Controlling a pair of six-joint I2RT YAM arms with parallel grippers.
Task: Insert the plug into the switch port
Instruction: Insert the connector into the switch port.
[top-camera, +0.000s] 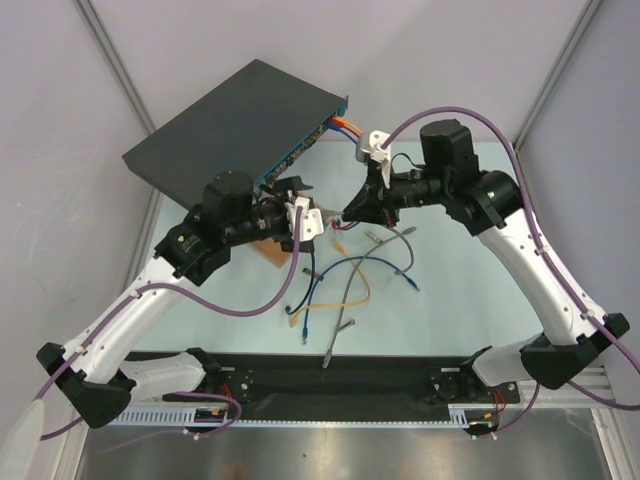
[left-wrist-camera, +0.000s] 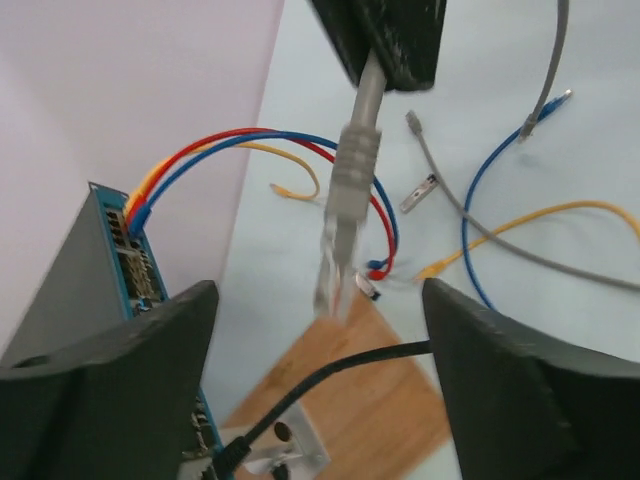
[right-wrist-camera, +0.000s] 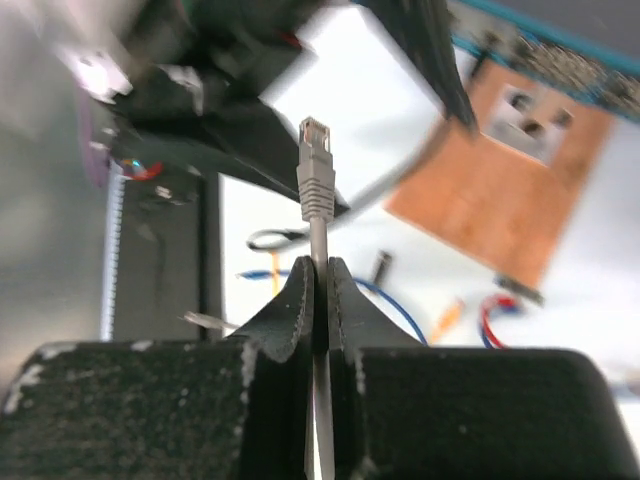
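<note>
1. Top external view: dark switch (top-camera: 230, 115), its blue port face just beside the left gripper (left-wrist-camera: 318, 290), on that gripper's far side.
2. Empty left gripper: fingers spread wide.
3. Closed right gripper (right-wrist-camera: 320, 270): pinched tight on grey cable (right-wrist-camera: 318, 235).
4. Unseated plug (right-wrist-camera: 316, 165): projecting past right fingertips, apart from switch.

Left gripper (left-wrist-camera: 318, 295) btw plug (left-wrist-camera: 340, 240) & switch (top-camera: 240, 125)

At top centre the black right gripper (left-wrist-camera: 388, 70) pinches a grey cable (left-wrist-camera: 357, 160) whose clear plastic plug (left-wrist-camera: 333, 275) hangs mid-frame between the wide-apart fingers of the left gripper (left-wrist-camera: 315, 300). At left, the flat dark metal switch (left-wrist-camera: 70, 290) shows its blue port face, with red, blue and orange cables (left-wrist-camera: 215, 140) plugged in. A brown wooden board (left-wrist-camera: 375, 405) lies at lower centre.
</note>
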